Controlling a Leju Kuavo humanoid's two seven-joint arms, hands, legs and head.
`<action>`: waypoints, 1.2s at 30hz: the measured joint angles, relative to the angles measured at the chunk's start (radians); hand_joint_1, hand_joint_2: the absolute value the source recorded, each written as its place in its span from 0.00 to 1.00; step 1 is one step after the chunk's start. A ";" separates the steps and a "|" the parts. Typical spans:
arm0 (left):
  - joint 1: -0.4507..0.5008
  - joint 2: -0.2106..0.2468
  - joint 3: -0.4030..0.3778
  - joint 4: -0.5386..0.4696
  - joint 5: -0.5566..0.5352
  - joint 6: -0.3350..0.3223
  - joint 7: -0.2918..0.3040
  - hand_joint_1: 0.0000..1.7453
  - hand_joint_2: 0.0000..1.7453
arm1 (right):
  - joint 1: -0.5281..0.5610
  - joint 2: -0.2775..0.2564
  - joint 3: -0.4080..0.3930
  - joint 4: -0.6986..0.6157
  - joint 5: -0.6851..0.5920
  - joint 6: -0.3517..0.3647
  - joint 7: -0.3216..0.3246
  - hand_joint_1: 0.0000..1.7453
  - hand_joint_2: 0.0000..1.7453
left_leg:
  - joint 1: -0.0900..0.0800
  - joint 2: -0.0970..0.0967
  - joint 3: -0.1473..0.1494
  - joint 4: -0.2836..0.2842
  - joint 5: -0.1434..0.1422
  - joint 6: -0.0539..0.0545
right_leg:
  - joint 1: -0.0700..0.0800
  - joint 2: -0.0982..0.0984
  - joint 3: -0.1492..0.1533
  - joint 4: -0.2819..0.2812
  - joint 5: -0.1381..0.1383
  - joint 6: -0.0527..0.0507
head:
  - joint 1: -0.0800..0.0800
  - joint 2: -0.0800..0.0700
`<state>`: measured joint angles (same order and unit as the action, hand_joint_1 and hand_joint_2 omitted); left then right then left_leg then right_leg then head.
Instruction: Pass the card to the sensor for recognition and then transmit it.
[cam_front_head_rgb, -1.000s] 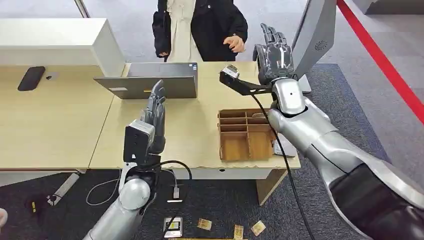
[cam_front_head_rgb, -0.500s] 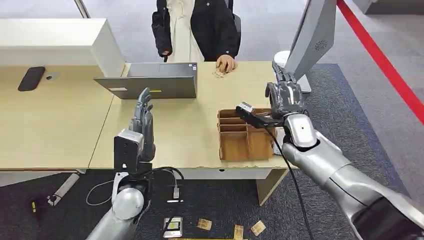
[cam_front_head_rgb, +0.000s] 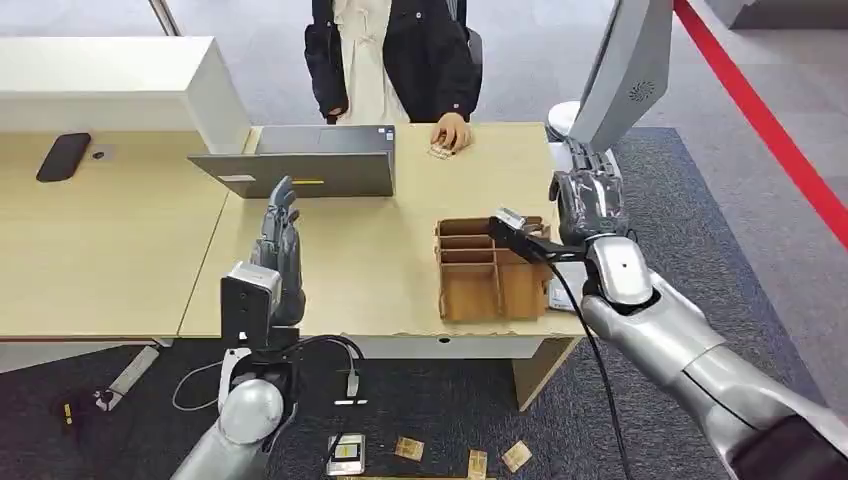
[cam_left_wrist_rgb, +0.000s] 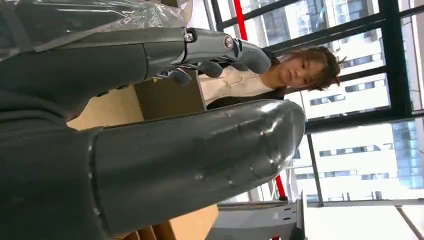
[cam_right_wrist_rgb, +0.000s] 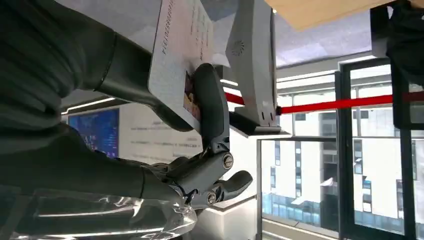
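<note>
Looking down from the head view, the right robot hand (cam_front_head_rgb: 590, 195) hangs just beside the grey tilted panel (cam_front_head_rgb: 628, 62), over the table edge past the brown cardboard divided tray (cam_front_head_rgb: 489, 270). The left robot hand (cam_front_head_rgb: 281, 240) stands upright nearer the robot than the grey open laptop (cam_front_head_rgb: 310, 160), fingers straight and apart, holding nothing. A person's hand (cam_front_head_rgb: 452, 130) rests on a small card on the pale wooden table (cam_front_head_rgb: 110, 260), beyond the tray. Loose cards lie on the dark carpet below.

From the left wrist view, the left robot hand's fingers (cam_left_wrist_rgb: 220, 47) stay spread and bare.

From the right wrist view, the right robot hand pinches the white printed card (cam_right_wrist_rgb: 182, 45) between thumb and finger, with the panel (cam_right_wrist_rgb: 252, 60) close behind. Judging by this, a card is still on its way to the sensor; passing it across looks yet to come. Tall windows line the room.
</note>
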<state>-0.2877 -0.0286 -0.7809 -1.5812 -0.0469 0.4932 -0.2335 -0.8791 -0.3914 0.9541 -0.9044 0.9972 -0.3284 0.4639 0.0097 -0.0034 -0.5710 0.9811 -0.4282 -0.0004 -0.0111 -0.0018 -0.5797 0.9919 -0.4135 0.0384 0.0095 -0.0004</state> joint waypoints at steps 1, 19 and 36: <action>-0.001 0.000 0.000 0.000 0.000 0.002 0.001 0.00 0.00 | 0.003 -0.007 -0.005 -0.004 0.000 0.002 0.004 1.00 1.00 | 0.000 0.000 0.000 0.000 0.000 0.000 | 0.000 0.000 0.000 0.000 0.000 0.000 | 0.000 0.000; -0.010 -0.003 0.000 0.001 0.007 -0.057 -0.004 0.00 0.00 | 0.135 -0.116 -0.067 -0.063 -0.036 0.069 0.076 1.00 1.00 | 0.000 0.000 0.000 0.000 0.000 0.000 | 0.000 0.000 0.000 0.000 0.000 0.000 | 0.000 0.000; -0.015 -0.008 -0.001 0.002 0.034 -0.064 0.000 0.00 0.00 | 0.256 -0.110 -0.083 -0.120 -0.042 0.092 0.055 1.00 1.00 | 0.000 0.000 0.000 0.000 0.000 0.000 | 0.000 0.000 0.000 0.000 0.000 0.000 | 0.000 0.000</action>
<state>-0.3030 -0.0366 -0.7820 -1.5793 -0.0133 0.4295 -0.2335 -0.6229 -0.5012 0.8713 -1.0243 0.9548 -0.2365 0.5192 0.0100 -0.0036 -0.5714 0.9810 -0.4285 -0.0002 -0.0109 -0.0017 -0.5796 0.9917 -0.4135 0.0383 0.0099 -0.0004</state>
